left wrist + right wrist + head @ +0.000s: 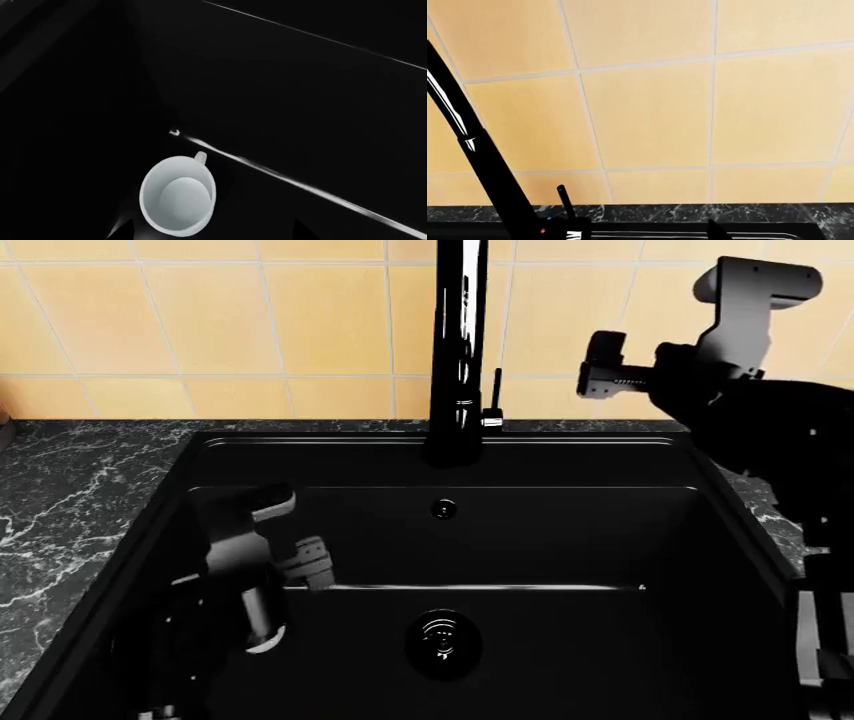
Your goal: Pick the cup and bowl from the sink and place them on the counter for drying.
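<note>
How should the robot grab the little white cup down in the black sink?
Best guess: grab the rim. The cup stands upright on the floor of the sink with its open mouth up, so the left hand, right above it, could come straight down, one finger inside and one outside the wall. A small nub sticks out at the rim; avoid that spot.

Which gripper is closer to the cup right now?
Left. The left gripper is down inside the sink, directly above the cup. The right gripper is raised by the faucet, facing the wall tiles, far from the cup.
</note>
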